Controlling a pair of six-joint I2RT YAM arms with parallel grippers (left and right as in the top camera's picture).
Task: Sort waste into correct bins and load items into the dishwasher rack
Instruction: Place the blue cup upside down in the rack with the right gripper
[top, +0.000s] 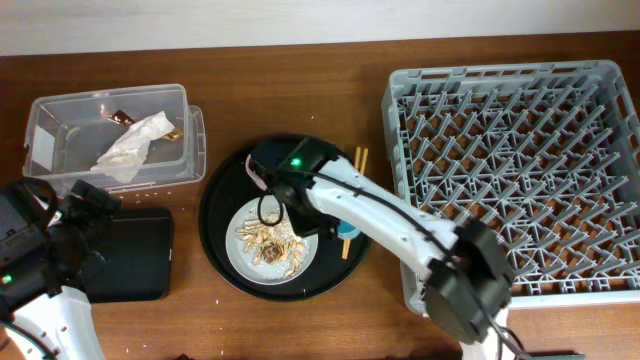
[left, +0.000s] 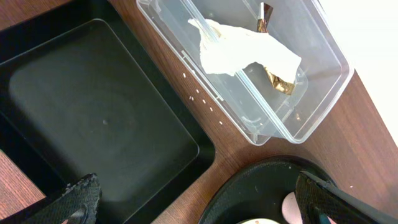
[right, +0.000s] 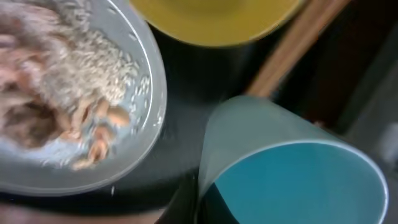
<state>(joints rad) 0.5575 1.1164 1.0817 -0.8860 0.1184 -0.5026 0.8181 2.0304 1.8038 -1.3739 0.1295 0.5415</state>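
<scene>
My right gripper (right: 208, 205) has a finger on each side of the wall of the light-blue cup (right: 292, 174) and is shut on it. The cup is held above the large round black tray (top: 220, 200), under my right arm, and shows in the overhead view (top: 346, 230). Beside it are the grey-blue plate (right: 146, 93) with food scraps (top: 270, 240), the yellow bowl (right: 211, 18) and two chopsticks (right: 292, 50). My left gripper (left: 208, 202) is open and empty over the shallow black tray (left: 93, 106). The pink cup (left: 289, 208) peeks in by its right finger.
The clear tub (top: 60, 110) at the back left holds the white napkin (top: 135, 145) and the foil wrapper (left: 280, 84). The grey dishwasher rack (top: 520, 150) fills the right side. The shallow black tray (top: 140, 255) lies in front of the tub.
</scene>
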